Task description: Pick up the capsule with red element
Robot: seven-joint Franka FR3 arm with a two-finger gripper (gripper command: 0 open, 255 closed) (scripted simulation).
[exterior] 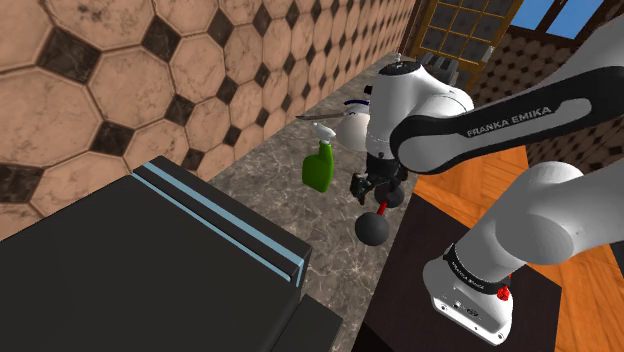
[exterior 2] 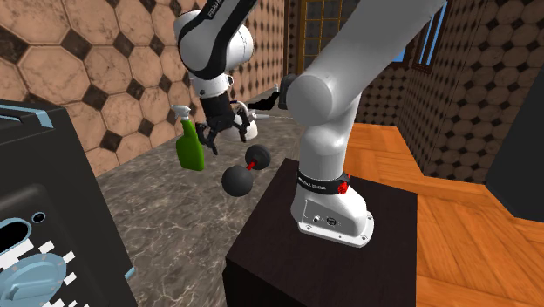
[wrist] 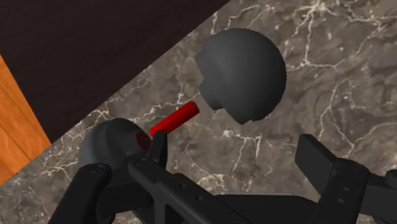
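The capsule (exterior: 373, 229) is shaped like a dumbbell, two dark grey balls joined by a short red rod (wrist: 175, 119). It lies on the marble counter (exterior: 255, 190) close to the counter's edge beside the stand. In the second exterior view the capsule (exterior 2: 238, 180) sits just ahead of the stand's corner. My black gripper (exterior: 370, 188) hangs a little above it, open, with nothing between the fingers. In the wrist view the gripper (wrist: 235, 153) looks down on the rod; one fingertip (wrist: 156, 147) stands beside the rod's near end, and the larger-looking ball (wrist: 242, 73) lies beyond the fingers.
A green spray bottle (exterior: 319, 166) stands upright on the counter just beyond the gripper, and a white pot (exterior: 352, 125) sits farther back. A large black appliance (exterior: 130, 270) occupies the counter's near end. The dark stand (exterior 2: 288, 253) borders the counter, with wooden floor (exterior 2: 453, 192) behind it.
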